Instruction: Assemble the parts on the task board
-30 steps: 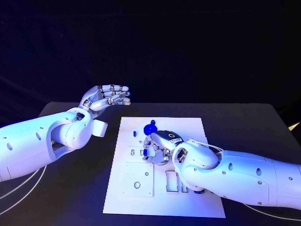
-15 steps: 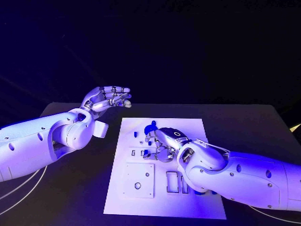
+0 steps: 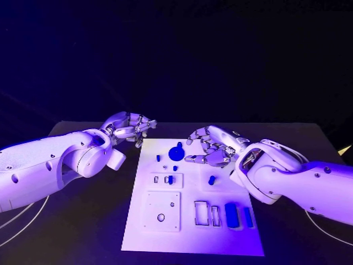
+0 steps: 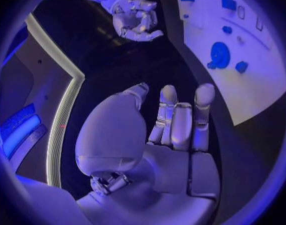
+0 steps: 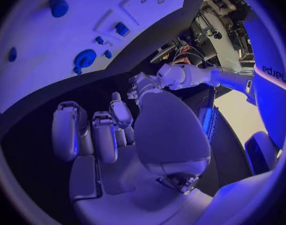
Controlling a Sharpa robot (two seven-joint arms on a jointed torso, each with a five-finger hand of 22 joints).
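So your right hand [image 3: 212, 148] has come up off the task board [image 3: 194, 232] since a second ago and now hangs over its far right edge, fingers curled in loosely, nothing in them. Your left hand [image 3: 129, 127] moved a bit toward the board's far left corner, fingers bunched, also empty. The round blue part [image 3: 176, 150] sits on the board's far end, a small blue part [image 3: 212, 179] mid-board, and a blue block [image 3: 231, 216] near its front right.

Both hands raised, left hand [image 3: 129, 128] and right hand [image 3: 212, 148] empty, fingers loosely curled.
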